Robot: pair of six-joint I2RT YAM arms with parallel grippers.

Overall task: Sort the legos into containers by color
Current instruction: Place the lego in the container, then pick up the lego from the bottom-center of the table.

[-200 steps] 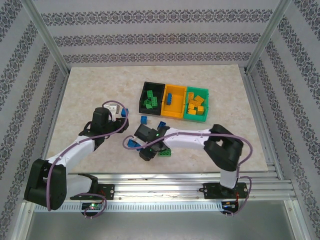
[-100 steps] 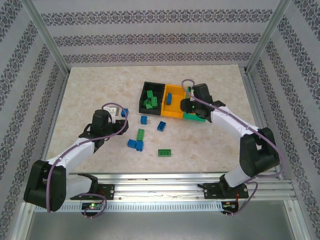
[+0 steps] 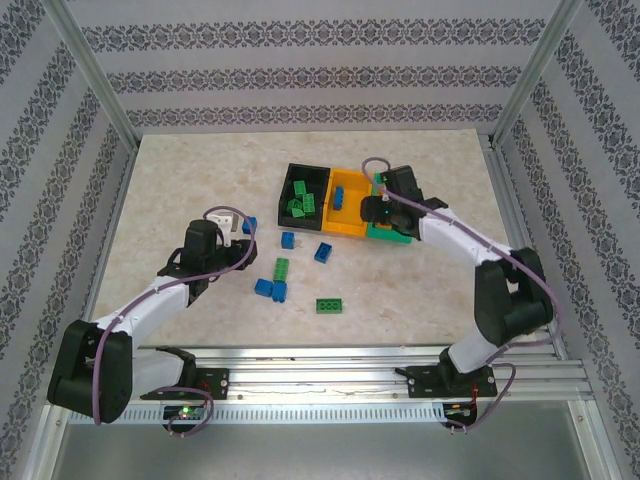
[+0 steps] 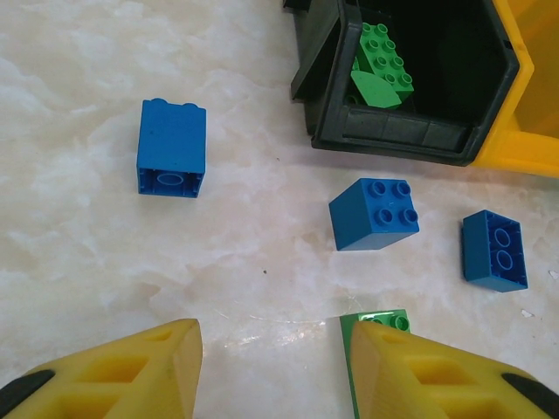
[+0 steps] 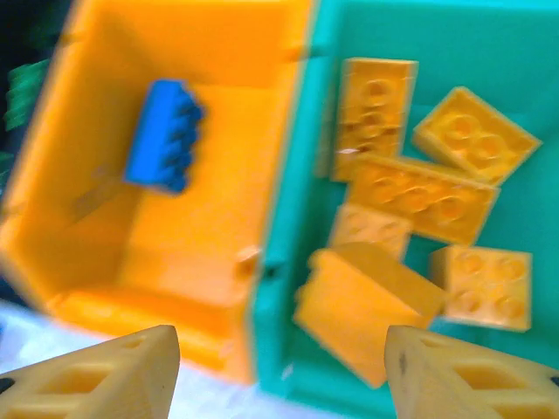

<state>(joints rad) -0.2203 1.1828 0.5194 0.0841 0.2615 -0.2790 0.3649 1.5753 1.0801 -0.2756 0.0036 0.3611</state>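
Studded legos [image 4: 171, 148] — blue, green, yellow-orange.

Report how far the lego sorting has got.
Done: green bricks in the black bin, yellow bricks in the green bin, one blue brick in the orange bin. In hand: nothing; right gripper and left gripper both open. Left: loose blue bricks and two loose green bricks on the table.

Overhead and close wrist views share containers [image 3: 347, 231].

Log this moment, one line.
right hand open, empty, over orange-yellow plastic bin, green plastic bin | left hand open, empty, near blue plastic bricks
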